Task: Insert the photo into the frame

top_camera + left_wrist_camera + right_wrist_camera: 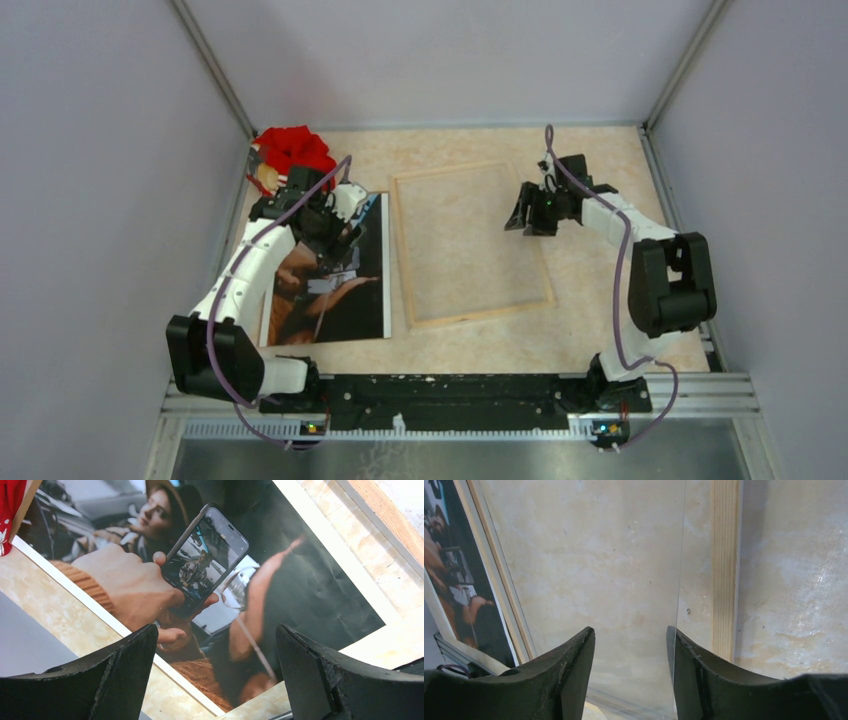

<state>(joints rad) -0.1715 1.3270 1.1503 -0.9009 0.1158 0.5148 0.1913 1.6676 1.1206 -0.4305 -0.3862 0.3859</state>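
The photo (345, 300) lies face up on the table at the left, a dark glossy print with a white border, and fills the left wrist view (300, 580). My left gripper (335, 235) hangs well above it, open, nothing between its fingers (217, 675). The frame (470, 317) lies flat at the middle with its light wood back up, a finger's width right of the photo. My right gripper (525, 215) hovers over the frame's upper right part, open and empty (630, 670). A clear pane's edge (684, 555) runs just inside the frame's right rail (724, 570).
A red bundle (292, 150) sits in the back left corner, just behind the left gripper. Grey walls close in both sides and the back. A black rail (450, 388) runs along the near edge between the arm bases.
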